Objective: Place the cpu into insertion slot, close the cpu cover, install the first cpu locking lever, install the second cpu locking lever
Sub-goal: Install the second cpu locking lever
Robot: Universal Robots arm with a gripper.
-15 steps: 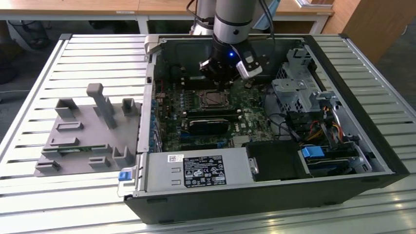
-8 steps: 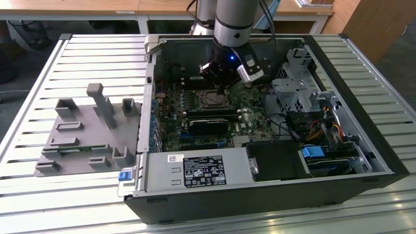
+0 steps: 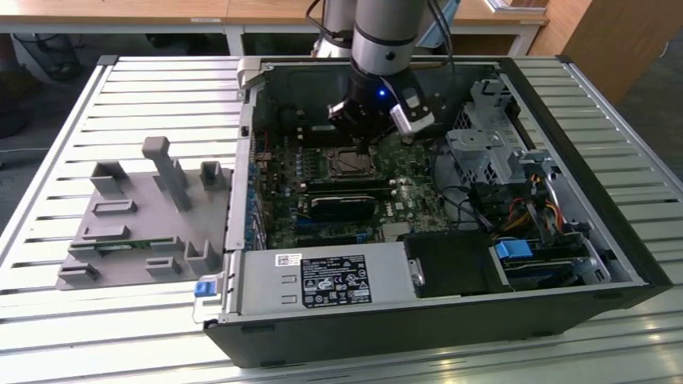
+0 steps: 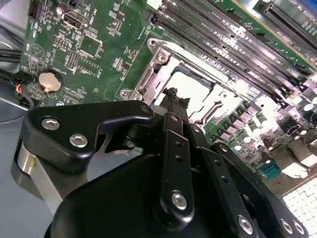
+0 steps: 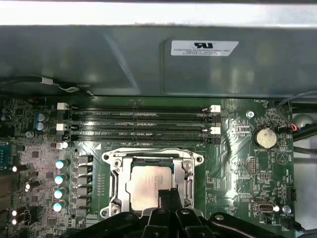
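Note:
The cpu lies flat in the insertion slot on the green motherboard, its silvery top showing. The cpu cover, a silver frame, lies down around the chip, which shows through its window. My gripper hangs just above the socket edge nearest the wrist, black fingers together and nothing between them. In the second wrist view the gripper points at the cpu from just over the frame's edge. In the exterior view the gripper stands over the socket inside the open computer case. How the locking levers sit is unclear.
Long black memory slots run beside the socket, and a coin battery and capacitors stand nearby. The case wall rises behind. A power supply, a drive cage and cables crowd the case. A grey fixture sits on the slatted table.

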